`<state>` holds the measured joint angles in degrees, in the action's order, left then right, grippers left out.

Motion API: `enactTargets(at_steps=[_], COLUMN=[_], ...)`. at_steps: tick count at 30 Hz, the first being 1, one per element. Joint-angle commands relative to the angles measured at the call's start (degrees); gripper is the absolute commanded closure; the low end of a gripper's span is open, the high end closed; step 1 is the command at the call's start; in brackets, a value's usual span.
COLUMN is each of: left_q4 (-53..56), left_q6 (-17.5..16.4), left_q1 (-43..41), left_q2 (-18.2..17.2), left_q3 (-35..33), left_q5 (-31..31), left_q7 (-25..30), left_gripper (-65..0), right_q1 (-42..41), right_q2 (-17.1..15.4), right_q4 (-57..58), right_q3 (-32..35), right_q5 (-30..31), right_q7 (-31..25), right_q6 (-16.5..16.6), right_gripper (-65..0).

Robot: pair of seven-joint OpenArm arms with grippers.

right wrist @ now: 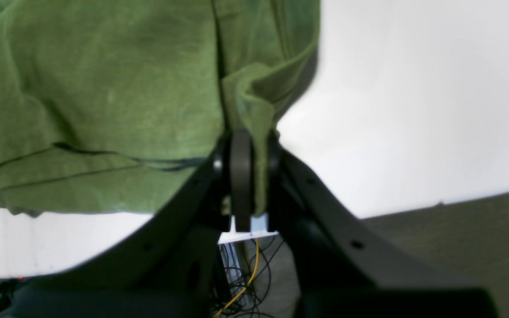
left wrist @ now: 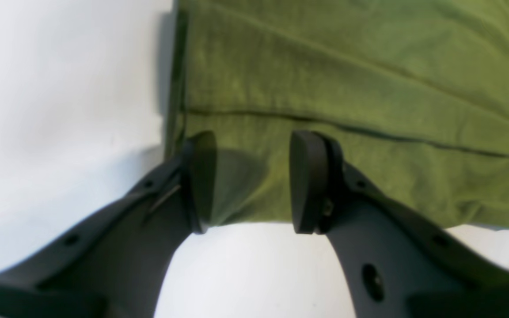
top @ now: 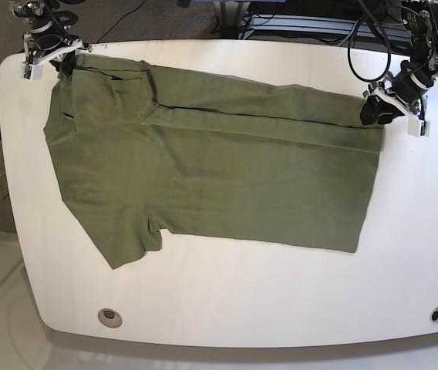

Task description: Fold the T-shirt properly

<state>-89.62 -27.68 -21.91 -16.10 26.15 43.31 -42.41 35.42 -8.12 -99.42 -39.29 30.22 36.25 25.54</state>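
While your right end effector (right wrist: 248, 176) pinches the T-shirt (top: 203, 169) on the worktop (top: 242, 293), your left end effector (left wrist: 250, 181) is partly open, holding nothing.

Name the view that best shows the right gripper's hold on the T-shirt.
Right wrist view: the right gripper is shut on a fold of the T-shirt. Base view shows it small at a corner; left wrist view misses it.
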Motion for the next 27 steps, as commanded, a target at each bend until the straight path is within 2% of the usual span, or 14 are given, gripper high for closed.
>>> enactTargets(at_steps=[1, 7, 13, 27], left_q4=[-1.2, -1.4, -1.8, -2.3], left_q6=[-0.6, -0.5, -0.2, 0.5], left_q1=[-0.6, -2.1, -4.4, -5.8], left_q2=[-0.9, -1.0, -1.1, -0.9], left_q3=[0.3, 0.1, 0.5, 0.6], left_q5=[1.0, 1.0, 1.4, 1.7], left_q7=[0.8, 0.5, -0.5, -0.8], left_gripper=[-22.5, -20.0, -23.3, -24.1], right_q1=[0.4, 0.3, 0.3, -0.2], right_q2=[-0.8, -0.9, -0.9, -0.8], right_q4=[-0.9, -0.8, -0.6, -0.2], right_q3=[-0.4, -0.5, -0.6, -0.2], right_q5=[0.4, 0.3, 1.0, 0.7], right_q7=[-1.1, -1.1, -0.9, -0.7], right_q6=[0.2, 0.2, 0.1, 0.1], right_gripper=[0.0, 0.0, 0.0, 0.0])
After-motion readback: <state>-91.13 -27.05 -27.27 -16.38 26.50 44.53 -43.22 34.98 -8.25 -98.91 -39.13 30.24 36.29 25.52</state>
